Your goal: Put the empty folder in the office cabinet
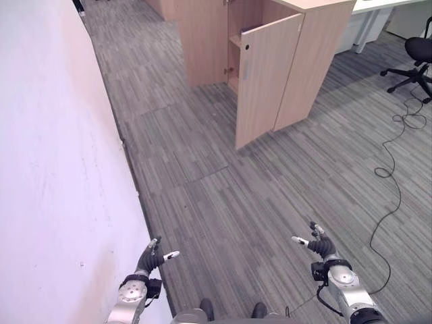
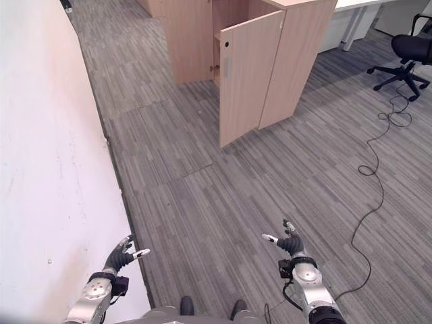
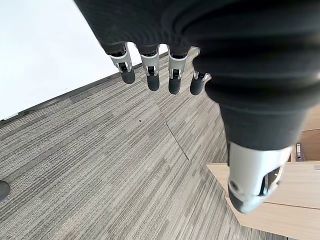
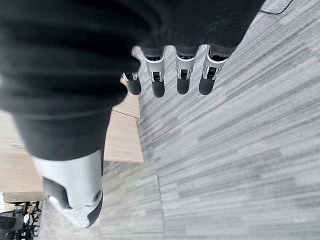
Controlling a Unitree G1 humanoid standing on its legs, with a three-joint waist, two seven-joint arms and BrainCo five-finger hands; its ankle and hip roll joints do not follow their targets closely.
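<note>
Ahead and far from both hands: the office cabinet [image 1: 317, 61] of light wood, standing on the grey striped carpet floor [image 1: 223, 202]. One cabinet door [image 1: 266, 81] swung open toward the camera, with a small dark round lock near its upper edge. Behind the open door, a wooden shelf [image 1: 235, 40] inside the cabinet, seen partly; cannot tell what lies on it.

Low on the left side, just beside the white wall [image 1: 54, 169]: the left robot hand [image 1: 152, 258], raised high above the carpet. Fingers [image 3: 152, 75] relaxed and slightly spread, in a row with dark tips, thumb [image 3: 250, 195] held apart from them. Nothing between thumb and fingers, only carpet below.

Low on the right side, over the carpet: the right robot hand [image 1: 317, 244], at about the same height as the left one. Fingers [image 4: 182, 77] likewise loose and a little spread, thumb [image 4: 75, 200] apart, nothing held.

Well apart from each other, both hands, with bare carpet between them.

Place of the folder: cannot tell from these views.

At the far right, past the cabinet: a black office chair [image 1: 415, 61] on wheels.
</note>
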